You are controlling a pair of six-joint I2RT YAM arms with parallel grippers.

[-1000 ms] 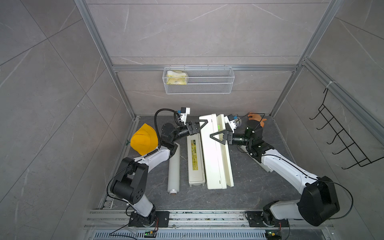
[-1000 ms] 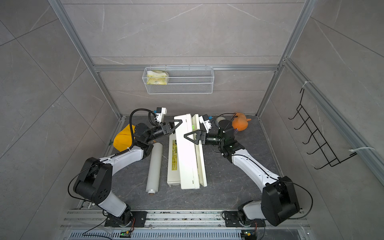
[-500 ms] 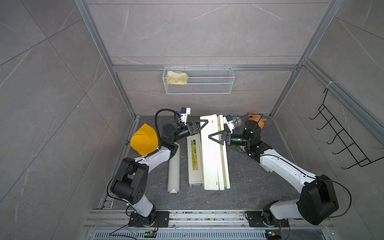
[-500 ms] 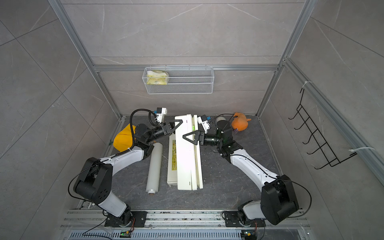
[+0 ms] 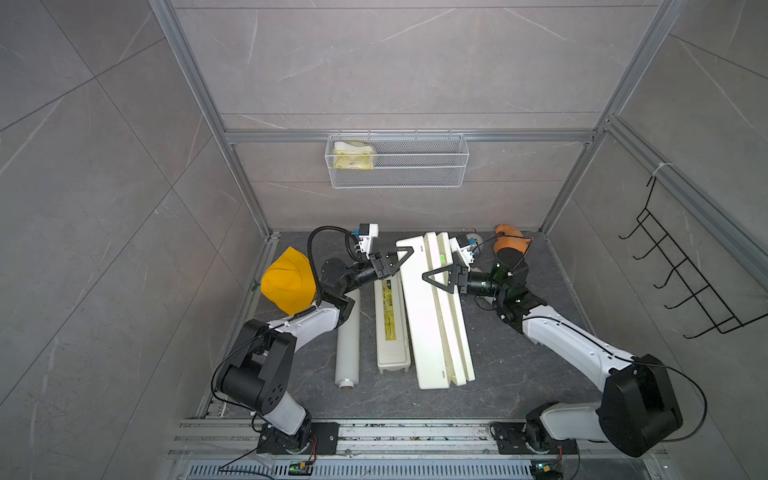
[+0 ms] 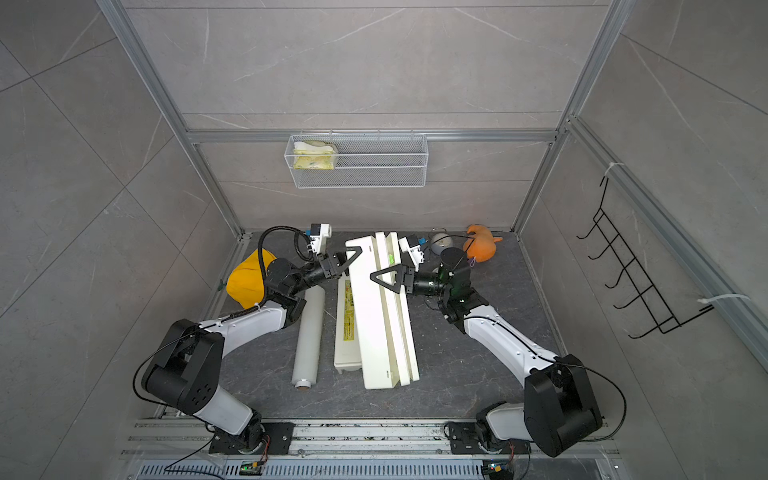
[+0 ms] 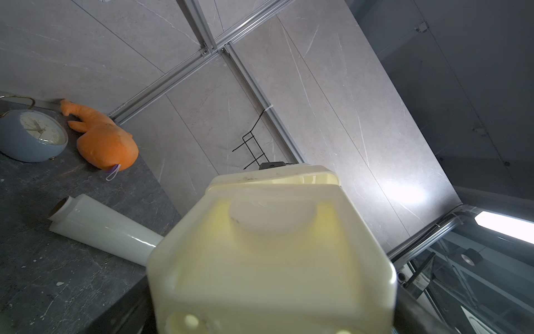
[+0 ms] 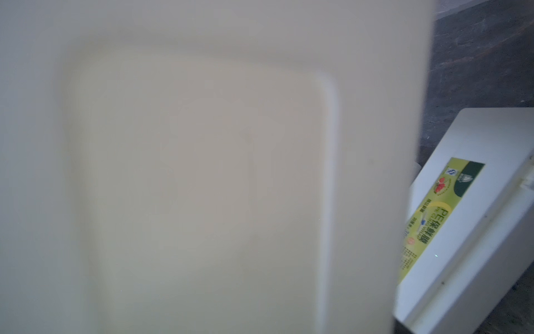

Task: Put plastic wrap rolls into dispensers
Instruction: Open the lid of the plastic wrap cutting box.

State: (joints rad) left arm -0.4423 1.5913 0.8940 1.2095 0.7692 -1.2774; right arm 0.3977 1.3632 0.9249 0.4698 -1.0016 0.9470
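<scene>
1. Opening the open dispenser (image 5: 451, 324) is the step I am judging to be in hand; it is held up above the table with its lid (image 5: 419, 316) swung up.
2. My left gripper (image 5: 398, 259) is clamping its far end. I cannot tell whether my right gripper (image 5: 436, 282) is gripping the lid or only pushing it.
3. One roll (image 5: 348, 345) is lying beside the closed dispenser (image 5: 390, 328), and a second roll (image 7: 101, 228) is lying near the orange toy (image 7: 104, 141).
4. Next, I am needing the lid fully back and one gripper freed for a roll.

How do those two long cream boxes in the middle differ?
The closed dispenser has its lid down, yellow label up; the open dispenser has its lid swung wide. The open dispenser spreads wider than the closed dispenser. The left hand grips the open dispenser's far end; no hand holds the closed dispenser. Both are long and cream.
</scene>
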